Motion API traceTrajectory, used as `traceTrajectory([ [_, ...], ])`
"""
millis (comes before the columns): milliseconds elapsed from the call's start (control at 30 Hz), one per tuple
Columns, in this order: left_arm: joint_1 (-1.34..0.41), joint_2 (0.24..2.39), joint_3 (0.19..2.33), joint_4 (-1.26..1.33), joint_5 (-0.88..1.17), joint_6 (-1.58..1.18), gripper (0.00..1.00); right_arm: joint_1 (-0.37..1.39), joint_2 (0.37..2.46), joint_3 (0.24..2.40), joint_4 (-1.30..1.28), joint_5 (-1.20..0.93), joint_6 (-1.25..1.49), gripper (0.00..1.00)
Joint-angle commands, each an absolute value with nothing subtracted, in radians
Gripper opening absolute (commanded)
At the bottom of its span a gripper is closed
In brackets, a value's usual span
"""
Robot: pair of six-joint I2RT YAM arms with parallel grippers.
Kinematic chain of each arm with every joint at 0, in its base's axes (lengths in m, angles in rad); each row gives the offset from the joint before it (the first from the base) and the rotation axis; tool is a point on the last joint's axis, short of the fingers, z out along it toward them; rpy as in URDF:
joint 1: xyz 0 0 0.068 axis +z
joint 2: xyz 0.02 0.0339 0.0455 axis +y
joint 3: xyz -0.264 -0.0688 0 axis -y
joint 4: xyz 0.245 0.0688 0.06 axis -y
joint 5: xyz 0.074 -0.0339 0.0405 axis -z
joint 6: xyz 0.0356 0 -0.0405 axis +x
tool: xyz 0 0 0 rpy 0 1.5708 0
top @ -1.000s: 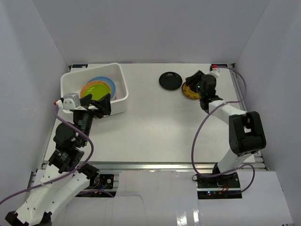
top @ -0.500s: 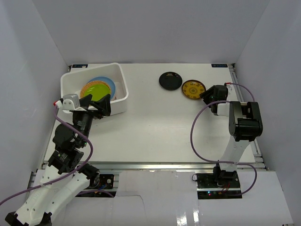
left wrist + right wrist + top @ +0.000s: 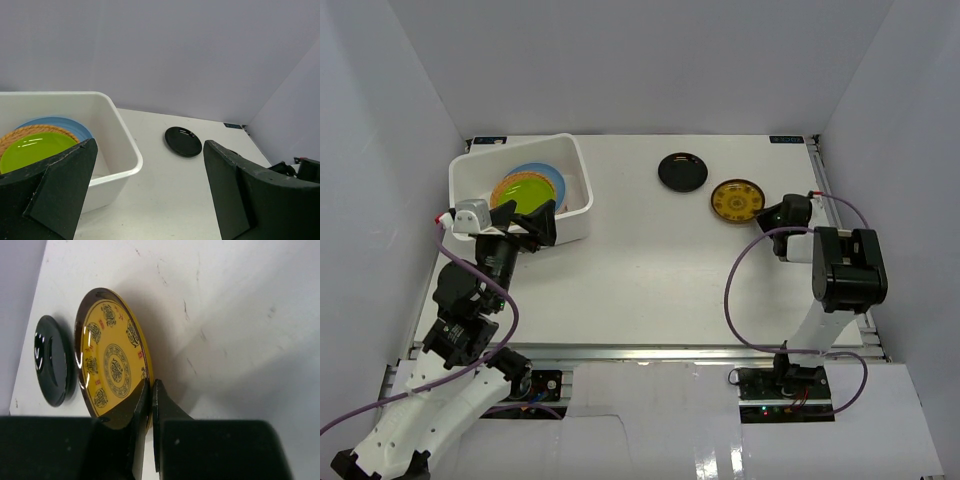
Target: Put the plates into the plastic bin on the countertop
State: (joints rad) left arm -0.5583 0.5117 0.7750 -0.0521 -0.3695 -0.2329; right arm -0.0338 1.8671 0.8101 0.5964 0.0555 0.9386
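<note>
My right gripper has its fingers closed on the near rim of the yellow-patterned plate, which lies straight ahead of the fingertips on the countertop. The black plate sits just beyond it. My left gripper hangs with its fingers spread wide, holding nothing. The plastic bin is just ahead to its left. Inside, a lime green plate tops a tan plate and a light blue plate.

Stack in bin, 2 plates right
</note>
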Motion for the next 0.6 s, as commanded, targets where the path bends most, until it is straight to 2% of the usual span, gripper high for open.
traceTrajectory([
  [0,-0.552,0.512,0.784,-0.052,-0.356,-0.224,0.98,-0.043,1.645,0.714,0.773,0.097,0.927,0.08],
  [100,-0.551,0.509,0.778,-0.041,-0.351,-0.232,0.98,-0.002,1.536,0.733,0.798,-0.061,0.896,0.08],
  [167,-0.549,0.512,0.778,-0.043,-0.37,-0.238,0.98,0.096,1.496,0.808,0.749,-0.122,0.85,0.08],
  [300,-0.543,0.502,0.772,-0.035,-0.383,-0.236,0.98,0.282,1.477,0.954,0.672,-0.101,0.763,0.08],
  [433,-0.537,0.483,0.772,-0.037,-0.388,-0.229,0.98,0.445,1.616,1.175,0.614,-0.048,0.729,0.08],
  [567,-0.537,0.474,0.768,-0.034,-0.417,-0.213,0.98,0.604,1.789,1.513,0.496,-0.022,0.684,0.08],
])
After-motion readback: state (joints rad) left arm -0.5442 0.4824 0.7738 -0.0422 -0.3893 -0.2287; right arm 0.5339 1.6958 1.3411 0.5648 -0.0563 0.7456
